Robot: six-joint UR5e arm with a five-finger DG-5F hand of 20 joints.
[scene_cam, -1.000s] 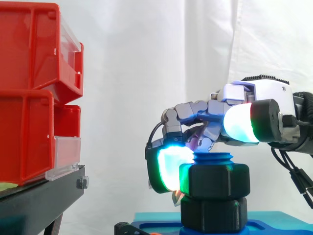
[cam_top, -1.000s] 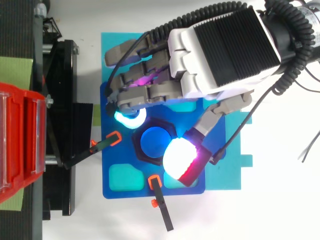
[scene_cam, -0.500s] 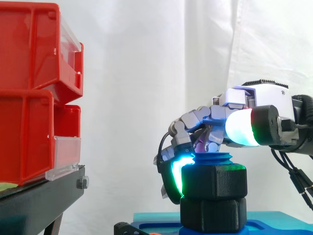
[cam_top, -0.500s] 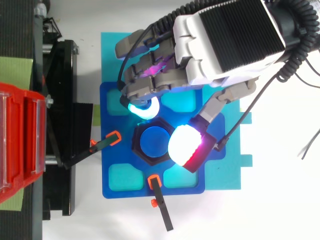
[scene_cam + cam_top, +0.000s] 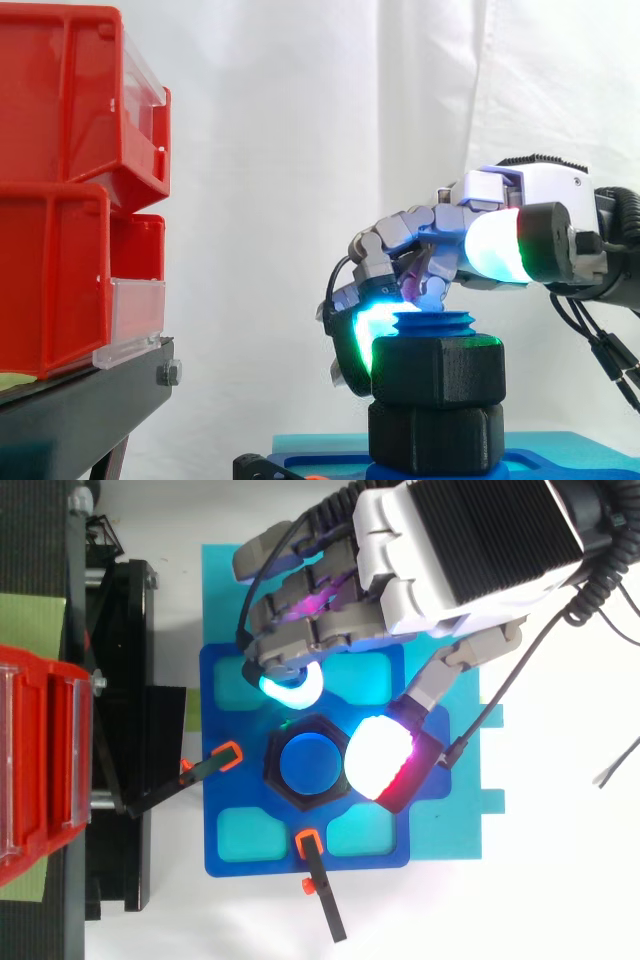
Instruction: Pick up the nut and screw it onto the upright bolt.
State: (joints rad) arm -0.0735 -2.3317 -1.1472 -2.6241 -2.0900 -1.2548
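Since a second ago the hand (image 5: 470, 550) has swung round the nut (image 5: 437, 370). From above, the cyan fingertip (image 5: 290, 688) has left the nut's corner for its upper edge. The thumb pad (image 5: 378, 760) has crept up the opposite flank.

Step in hand, as I read it: screwing on, with pick-up behind you. The nut is already on the upright bolt (image 5: 308, 763). Blue thread shows above it, and it seems to sit right down on the lower black hex (image 5: 435, 437).

Fingers are curled, with the thumb pad clear above the nut and the cyan fingertip at its side. The side view shows green glow spilling onto the nut's face.

Next move likely calls for a re-grip to turn again. Watch for the nut binding, since it looks near home.
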